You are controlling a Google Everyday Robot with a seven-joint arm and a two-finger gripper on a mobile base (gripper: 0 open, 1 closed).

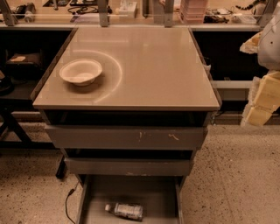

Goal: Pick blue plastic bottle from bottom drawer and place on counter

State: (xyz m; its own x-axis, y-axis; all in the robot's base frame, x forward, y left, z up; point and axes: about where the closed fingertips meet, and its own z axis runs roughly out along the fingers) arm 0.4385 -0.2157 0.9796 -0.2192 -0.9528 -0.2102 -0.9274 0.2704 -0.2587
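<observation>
The blue plastic bottle lies on its side on the floor of the open bottom drawer, white cap pointing left, near the front. The beige counter tops the cabinet and shows a faint curved ring mark. My gripper hangs at the right edge of the view, level with the counter's front edge, well to the right of the cabinet and far above the bottle. It holds nothing that I can see.
A shallow white bowl sits on the counter's left side. Two upper grey drawer fronts stand slightly out, one with pale scratches. A cluttered bench runs behind. A black cable lies on the speckled floor left of the drawer.
</observation>
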